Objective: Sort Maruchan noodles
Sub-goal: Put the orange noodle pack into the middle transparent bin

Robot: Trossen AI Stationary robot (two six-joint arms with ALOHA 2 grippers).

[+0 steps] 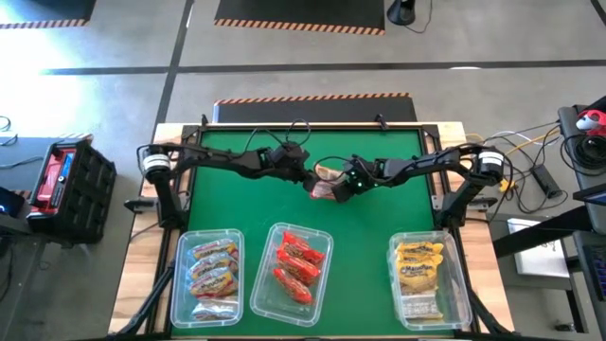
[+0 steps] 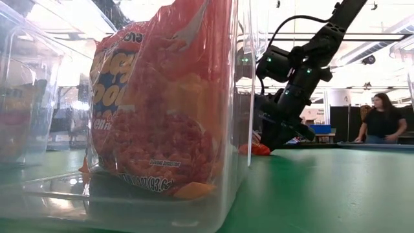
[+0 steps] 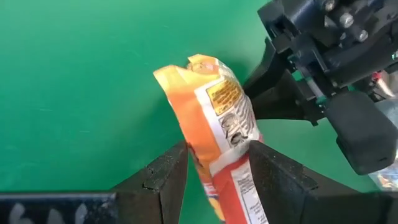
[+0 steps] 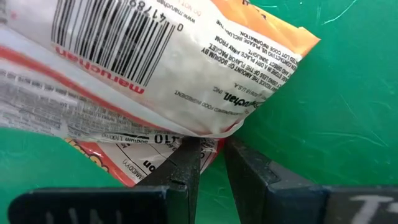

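Both arms are built of slim black links, joined by pale silver-grey cylindrical housings at the shoulders, with thin black cables looped along them. Small green lights are seen glowing on the dark wrist housings. The fingers (image 3: 166,180) are made of matte black, angular, blocky plastic.

On the green worktop (image 1: 369,227), three clear rectangular plastic bins stood in a row along the near edge: the left bin (image 1: 207,278) held orange-pink crinkly ramen packets (image 1: 214,268), the middle bin (image 1: 294,273) red ramen packets (image 1: 295,265), the right bin (image 1: 428,280) yellow ramen packets (image 1: 419,266). Behind them, at mid-worktop, the left hand (image 1: 315,176) and right hand (image 1: 339,186) met over an orange-pink packet (image 1: 329,180), which sat between the left hand's fingers (image 3: 163,180).
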